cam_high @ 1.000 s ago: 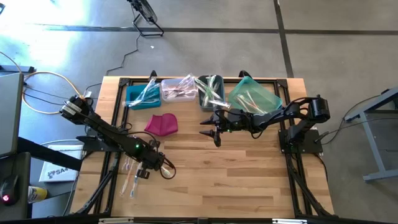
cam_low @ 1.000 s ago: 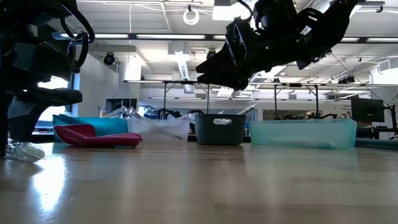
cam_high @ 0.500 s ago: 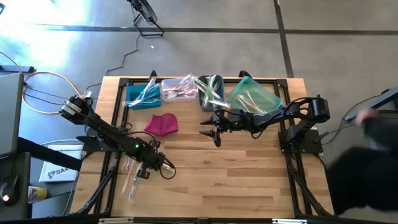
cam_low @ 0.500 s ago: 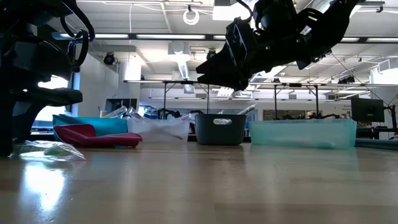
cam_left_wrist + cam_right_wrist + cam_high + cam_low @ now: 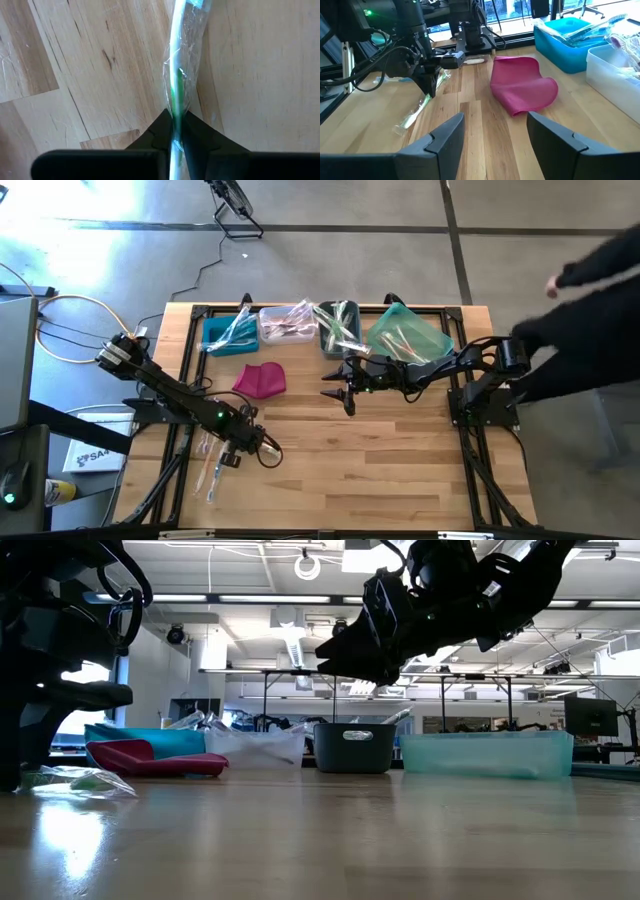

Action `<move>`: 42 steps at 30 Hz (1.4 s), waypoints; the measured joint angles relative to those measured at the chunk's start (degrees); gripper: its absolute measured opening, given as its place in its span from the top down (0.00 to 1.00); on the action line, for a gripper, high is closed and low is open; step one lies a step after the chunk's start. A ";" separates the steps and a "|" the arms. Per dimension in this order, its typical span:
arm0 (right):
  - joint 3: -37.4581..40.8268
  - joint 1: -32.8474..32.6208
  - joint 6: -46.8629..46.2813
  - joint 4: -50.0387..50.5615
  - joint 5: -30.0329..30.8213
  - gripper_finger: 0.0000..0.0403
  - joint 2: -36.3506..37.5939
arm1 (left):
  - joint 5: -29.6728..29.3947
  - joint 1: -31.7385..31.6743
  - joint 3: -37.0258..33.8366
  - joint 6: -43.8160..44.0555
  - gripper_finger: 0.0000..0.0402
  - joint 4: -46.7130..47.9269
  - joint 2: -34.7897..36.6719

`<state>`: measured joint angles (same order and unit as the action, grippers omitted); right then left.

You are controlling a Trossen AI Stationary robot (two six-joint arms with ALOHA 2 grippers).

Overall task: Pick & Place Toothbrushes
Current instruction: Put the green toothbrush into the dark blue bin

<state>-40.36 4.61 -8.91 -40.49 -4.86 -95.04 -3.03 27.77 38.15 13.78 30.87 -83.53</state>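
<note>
A green-handled toothbrush (image 5: 176,85) in a clear wrapper lies on the wooden desk (image 5: 400,460) at its near left corner, pinched around its middle by the left hand (image 5: 175,125), whose two dark fingers are closed on the wrapped handle; a few more toothbrushes (image 5: 208,465) lie on the desk just beside it. The right hand (image 5: 343,392) hangs above the middle of the desk with its fingers spread wide and empty, near a magenta pouch (image 5: 260,379). Along the far edge stand a blue bin (image 5: 214,340), a clear bin (image 5: 272,335), a dark bin (image 5: 332,344) and a teal bin (image 5: 430,340), all holding further toothbrushes.
</note>
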 joint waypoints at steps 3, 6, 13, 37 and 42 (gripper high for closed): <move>-0.02 0.01 0.00 0.00 0.01 0.48 0.00 | 0.00 0.00 0.00 0.03 0.94 -0.02 0.00; -0.01 0.00 -0.02 0.00 0.02 0.48 0.00 | -0.16 0.00 0.00 0.97 0.94 0.05 0.00; 0.00 0.01 -0.02 0.02 0.02 0.48 0.00 | -0.28 0.00 0.07 1.58 0.94 0.26 0.00; 0.00 0.04 -0.04 0.02 -1.19 0.48 0.00 | -1.85 -0.07 -0.24 3.04 0.93 0.53 5.70; 0.00 0.04 0.03 0.26 -1.27 0.48 0.32 | -5.36 -0.07 -0.18 3.03 0.93 1.90 10.94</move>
<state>-40.36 4.64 -8.88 -40.23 -6.13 -94.72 -8.38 27.70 37.97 16.81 32.77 -72.59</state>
